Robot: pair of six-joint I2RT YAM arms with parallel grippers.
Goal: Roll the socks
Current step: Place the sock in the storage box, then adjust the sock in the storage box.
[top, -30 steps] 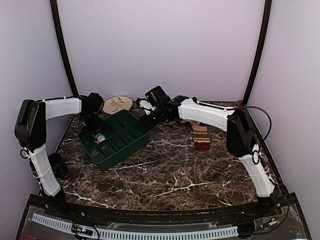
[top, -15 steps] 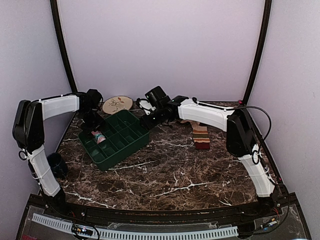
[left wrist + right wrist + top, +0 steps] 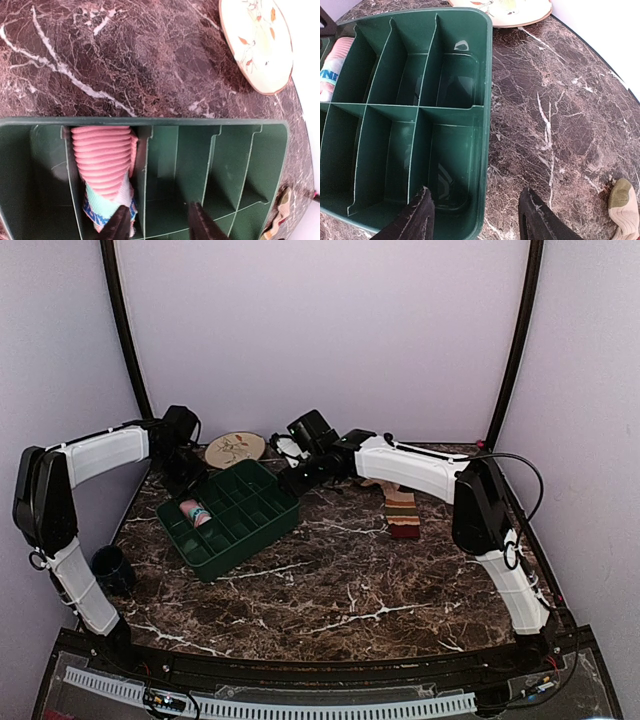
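Pink sock (image 3: 102,167) lies in the tray (image 3: 220,165), outside left jaws.

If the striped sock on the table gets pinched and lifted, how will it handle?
The striped sock lies flat and limp on the marble table, so it would probably droop from a pinch. It looks like thin fabric, so likely light. Nudged, it would more likely slide or bunch on the polished stone than roll.

Empty left hand (image 3: 160,225) hovering, fingers apart, right hand (image 3: 479,212) tilted downward, fingers partly open
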